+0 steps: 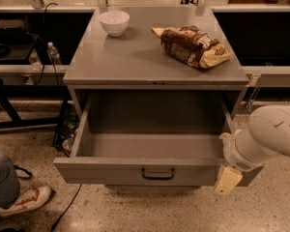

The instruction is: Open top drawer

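Caught low at the right of the camera view: the robot's cream-coloured claw [228,180], set against the right front corner of the wide grey flat-fronted top drawer [96,172]. Fully open, not gripping anything; touching that corner or just in front of it, unclear.

Drawer lying to the claw's left, pulled well out from under the grey metal bench [135,57], showing only its own grey floor inside. Long axis running side to side, leftward from the claw across the cabinet's width. Small black loop handle [157,173] at the centre of the front, left of the claw, at much the same height and clearly apart from it.

Thick white robot arm [275,129] reaching in from the right edge, sloping down and leftward to a rounded wrist, claw hanging beneath.

Up and left of the claw, on the bench top: a small round white bowl [114,22] and a crinkled brown-and-tan snack bag [191,45], well apart. Far to the claw's left, at floor level: a red-and-white sneaker [26,200].

Judged largely done, going by the drawer's reach. For any further pull: straight out toward the camera, square to that long axis, by way of the handle on the claw's left.
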### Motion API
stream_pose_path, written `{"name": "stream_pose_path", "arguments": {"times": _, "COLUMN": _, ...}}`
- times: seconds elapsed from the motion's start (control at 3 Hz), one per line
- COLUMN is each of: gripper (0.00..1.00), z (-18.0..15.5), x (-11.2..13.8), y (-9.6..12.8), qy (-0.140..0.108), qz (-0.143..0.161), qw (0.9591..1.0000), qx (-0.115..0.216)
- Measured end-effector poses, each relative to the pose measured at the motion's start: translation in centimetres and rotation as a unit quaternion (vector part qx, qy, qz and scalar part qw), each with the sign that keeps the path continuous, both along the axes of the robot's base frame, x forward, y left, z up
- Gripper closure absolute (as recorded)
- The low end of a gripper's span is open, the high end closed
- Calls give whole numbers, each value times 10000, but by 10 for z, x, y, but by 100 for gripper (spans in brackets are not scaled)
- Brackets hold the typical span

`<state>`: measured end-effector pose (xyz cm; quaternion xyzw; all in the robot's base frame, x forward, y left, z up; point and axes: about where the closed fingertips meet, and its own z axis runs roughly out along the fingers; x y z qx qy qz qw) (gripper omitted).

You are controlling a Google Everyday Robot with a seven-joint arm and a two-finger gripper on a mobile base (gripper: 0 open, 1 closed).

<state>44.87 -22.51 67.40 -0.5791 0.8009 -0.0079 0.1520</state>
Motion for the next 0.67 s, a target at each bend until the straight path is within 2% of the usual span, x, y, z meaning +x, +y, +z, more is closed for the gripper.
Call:
{"name": "stream_pose_path", "arguments": {"times": 0.33, "gripper": 0, "z": 25, "x": 0, "y": -19, "qy": -194, "qz": -69, "qw": 9998, "qx": 45}}
{"name": "stream_pose_path", "arguments": {"times": 0.67, "gripper": 0, "z": 69, "x": 1, "y": -67, "qy": -485, "qz": -283, "qw": 9982, "qx": 202}}
